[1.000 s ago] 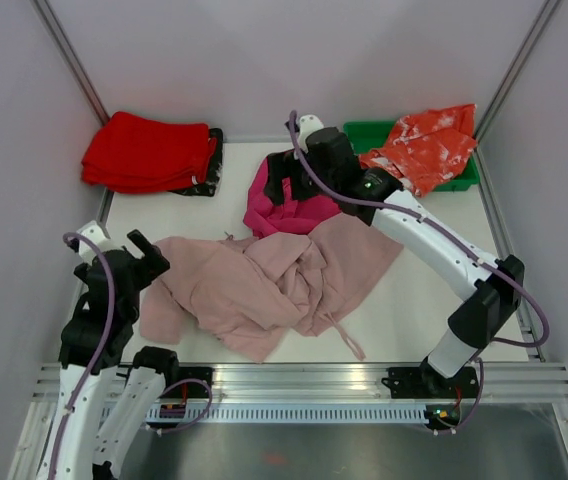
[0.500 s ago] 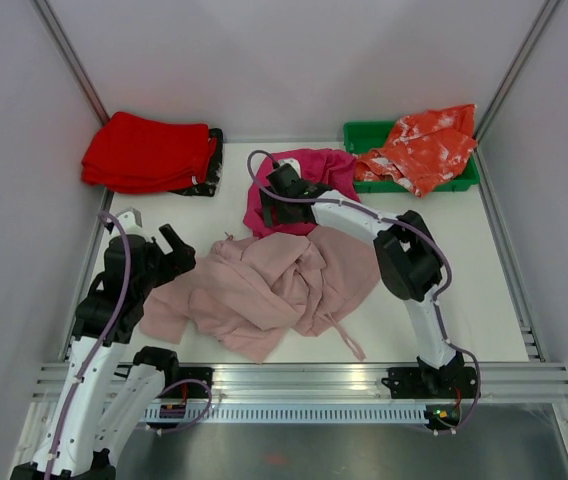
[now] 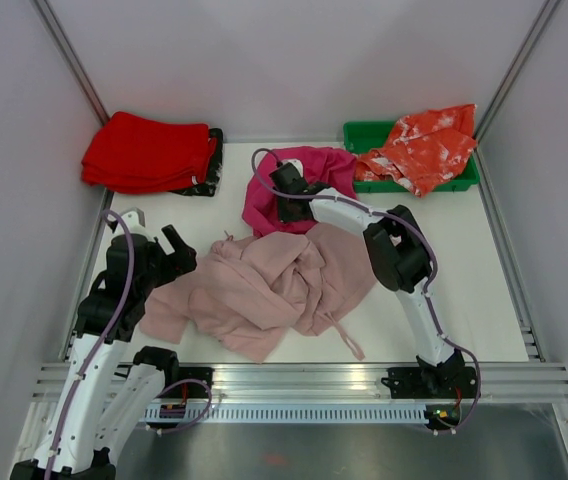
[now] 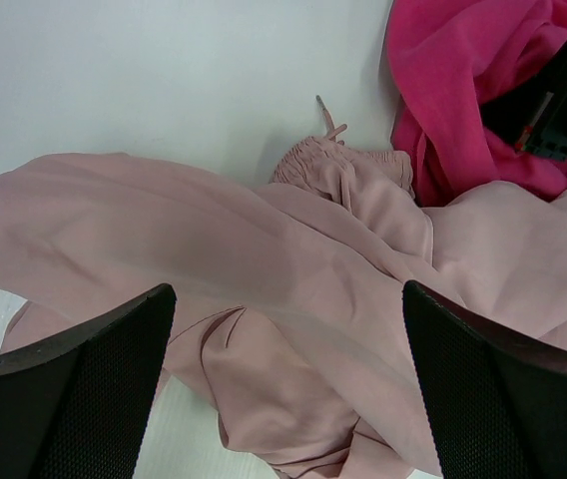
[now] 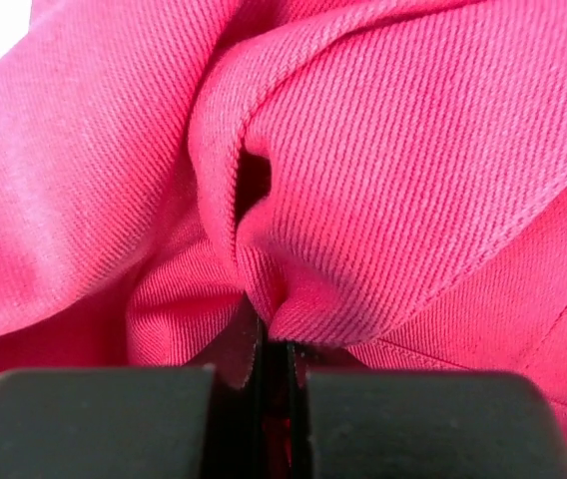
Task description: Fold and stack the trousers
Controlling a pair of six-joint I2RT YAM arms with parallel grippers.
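The pale pink trousers (image 3: 264,285) lie crumpled mid-table, a thin drawstring cord (image 3: 344,335) trailing toward the near edge. My left gripper (image 3: 174,250) hovers open over their left part. In the left wrist view the trousers (image 4: 264,249) fill the space between the wide-apart fingers (image 4: 84,379), and the gathered waistband (image 4: 348,165) shows further off. My right gripper (image 3: 286,208) is down in the bright magenta garment (image 3: 314,165) just behind the trousers. In the right wrist view the right gripper (image 5: 276,339) is shut, pinching a fold of that magenta garment (image 5: 363,150).
Folded vivid red garments (image 3: 149,150) are stacked at the back left. A green bin (image 3: 364,133) at the back right holds an orange-red patterned garment (image 3: 424,145). Pale walls enclose three sides. A metal rail (image 3: 304,380) runs along the near edge.
The right arm has pulled in and dropped its gripper onto the magenta garment, then shut on a fold. The left gripper shifted right, toward the trousers, and stayed open.
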